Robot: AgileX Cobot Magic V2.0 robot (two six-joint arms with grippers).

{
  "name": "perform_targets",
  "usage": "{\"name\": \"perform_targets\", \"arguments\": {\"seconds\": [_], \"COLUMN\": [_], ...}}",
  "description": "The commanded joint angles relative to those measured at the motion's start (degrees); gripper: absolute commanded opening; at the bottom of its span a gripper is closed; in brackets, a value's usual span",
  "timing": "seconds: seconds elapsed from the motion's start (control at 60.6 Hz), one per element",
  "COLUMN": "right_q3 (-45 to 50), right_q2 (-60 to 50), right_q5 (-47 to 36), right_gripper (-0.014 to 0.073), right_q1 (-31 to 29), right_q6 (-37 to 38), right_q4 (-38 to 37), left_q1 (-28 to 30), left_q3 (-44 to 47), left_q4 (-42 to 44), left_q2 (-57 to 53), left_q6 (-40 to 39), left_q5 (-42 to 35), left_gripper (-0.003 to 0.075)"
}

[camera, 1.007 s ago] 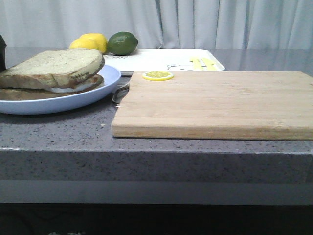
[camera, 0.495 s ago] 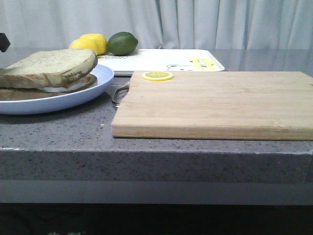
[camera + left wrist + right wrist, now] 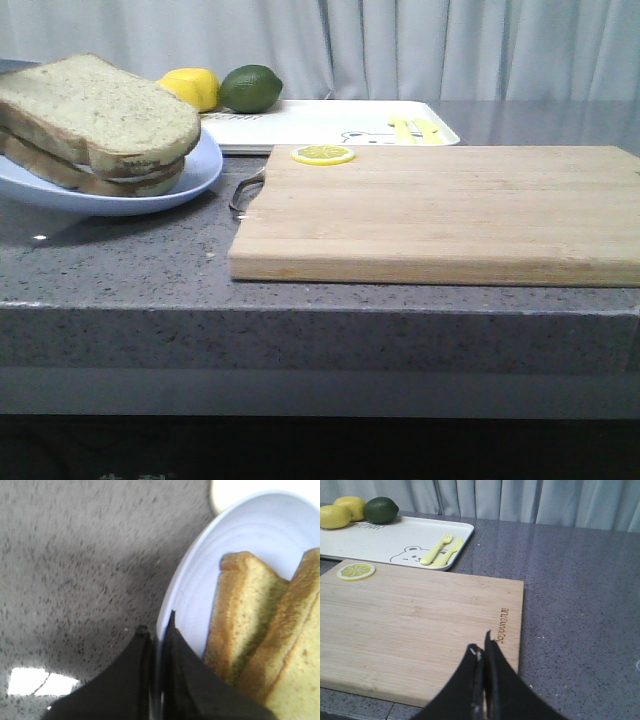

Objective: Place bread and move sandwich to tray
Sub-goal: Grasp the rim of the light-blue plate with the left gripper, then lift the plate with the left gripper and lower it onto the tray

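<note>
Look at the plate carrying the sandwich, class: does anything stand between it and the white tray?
Nothing visible blocks it. The plate, clamped by the left hand, carries the sandwich beside the tray; lemon and lime sit at the tray's far-left corner.

The worktop [image 3: 120, 270] looks like grey speckled stone with a slight sheen, and the board [image 3: 440, 210] is pale, matt wood with fine grain and a burnt-in mark. The plate [image 3: 200, 580] is smooth, glossy pale blue, the tray [image 3: 395, 540] smooth white plastic or similar. The bread [image 3: 100, 115] has porous, matt crumb with a rough brown crust.
</note>
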Motion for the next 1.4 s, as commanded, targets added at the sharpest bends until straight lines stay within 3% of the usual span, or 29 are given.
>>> {"name": "perform_targets", "arguments": {"seconds": [0.0,0.347,0.594,0.842,0.941,1.271,1.387], "right_q3": [-1.53,-1.53,-1.53,-1.53,-1.53,-1.53,-1.53], "right_q2": [0.59,0.59,0.59,0.59,0.59,0.59,0.59], "right_q5": [-4.98,-5.16,-5.21,-5.21,-5.21,-5.21,-5.21], "right_gripper": [-0.0059,-0.0059,-0.0059,-0.0059,-0.0059,-0.0059,-0.0059], "right_q1": [-0.2,-0.2,-0.2,-0.2,-0.2,-0.2,-0.2], "right_q6": [-0.24,-0.24,-0.24,-0.24,-0.24,-0.24,-0.24], "right_q4": [0.2,0.78,0.78,0.84,0.84,0.84,0.84], "left_q1": [0.09,-3.89,-5.52,-6.24,-6.48,-6.81,-6.81], "left_q3": [-6.44,-27.97,-54.67,-77.84,-81.63,-82.05,-82.05], "left_q4": [-9.2,-15.49,-22.43,-22.65,-22.65,-24.48,-24.48], "left_q2": [-1.21,13.58,33.98,49.77,52.53,55.15,55.15], "left_q6": [2.47,3.11,-2.47,-8.27,-9.02,-9.25,-9.25], "left_q5": [0.52,3.5,10.98,14.41,13.75,11.12,10.66], "left_gripper": [-0.0019,-0.0019,-0.0019,-0.0018,-0.0018,-0.0015,0.0064]}}
